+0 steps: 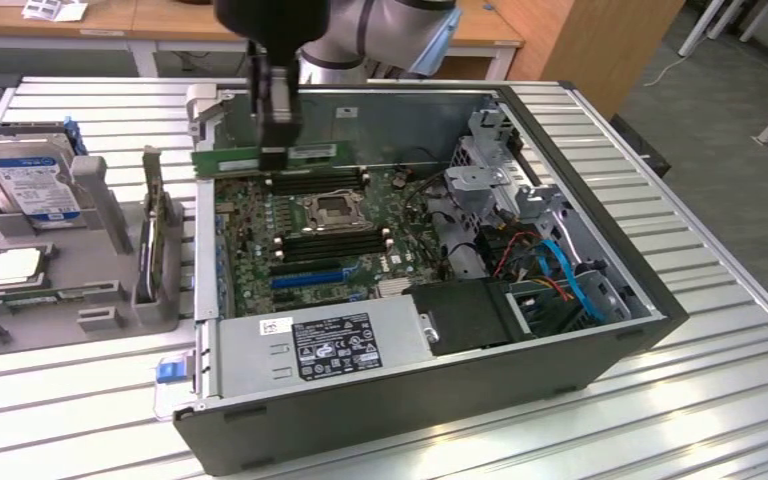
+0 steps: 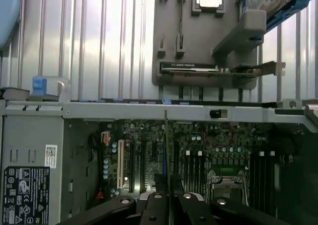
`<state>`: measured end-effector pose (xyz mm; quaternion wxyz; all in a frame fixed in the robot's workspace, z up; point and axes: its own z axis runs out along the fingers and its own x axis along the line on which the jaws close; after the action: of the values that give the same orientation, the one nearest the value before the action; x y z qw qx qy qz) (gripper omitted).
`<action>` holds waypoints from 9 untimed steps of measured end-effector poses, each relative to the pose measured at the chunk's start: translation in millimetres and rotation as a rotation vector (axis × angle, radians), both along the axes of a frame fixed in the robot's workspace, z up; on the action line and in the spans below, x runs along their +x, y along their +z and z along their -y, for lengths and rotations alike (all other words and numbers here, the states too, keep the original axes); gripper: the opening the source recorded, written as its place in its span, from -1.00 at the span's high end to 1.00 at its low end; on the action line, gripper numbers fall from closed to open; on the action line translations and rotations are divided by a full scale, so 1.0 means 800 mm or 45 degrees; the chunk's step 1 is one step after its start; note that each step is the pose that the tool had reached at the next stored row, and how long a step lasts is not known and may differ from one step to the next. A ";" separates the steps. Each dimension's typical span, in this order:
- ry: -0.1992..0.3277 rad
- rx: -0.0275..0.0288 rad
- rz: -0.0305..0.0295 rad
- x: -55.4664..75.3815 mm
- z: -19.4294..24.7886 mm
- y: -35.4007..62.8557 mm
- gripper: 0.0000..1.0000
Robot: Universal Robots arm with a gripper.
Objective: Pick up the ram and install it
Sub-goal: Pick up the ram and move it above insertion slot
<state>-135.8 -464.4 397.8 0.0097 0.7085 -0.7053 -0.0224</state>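
Well, the arm [image 1: 381, 30] comes in from twelve o'clock in the exterior view, its pale joint hanging over the back rim of the open computer case [image 1: 624, 330]. The wrist points straight down, so the black gripper [image 1: 275, 152] stands upright like a post. Its fingers are pinched narrow on the ram [image 1: 231, 159], gripping the green stick near its middle. The stick lies level and on edge, its long side running from nine o'clock to three o'clock. It hangs at about eleven o'clock of the case, high above the motherboard, not yet over the rear pair of black memory slots [image 1: 317, 182]. From where I stand I can tell that its lower edge is well clear of them. The square processor socket [image 1: 331, 210] sits just toward six o'clock of those slots. In the wrist view the dark fingers [image 2: 151, 207] sit close together above the board, with the slots running away beneath them. The power supply [image 1: 317, 345], with its black-and-white label, lies along the case's six o'clock side. Out at nine o'clock, well apart from the gripper, a grey fixture [image 1: 91, 250] on the slatted metal table [image 1: 77, 420] carries a hard drive [image 1: 31, 180] standing up and a silver processor chip [image 1: 17, 265] lying flat.
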 end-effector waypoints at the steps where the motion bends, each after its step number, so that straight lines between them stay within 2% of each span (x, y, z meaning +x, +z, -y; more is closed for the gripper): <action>1: 0.001 0.0003 0.0000 0.006 0.0000 0.000 0.72; 9: 0.005 0.0013 -0.0001 0.048 0.0000 0.000 0.72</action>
<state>-97.0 -464.4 397.7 0.0094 0.7099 -0.7038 -0.0227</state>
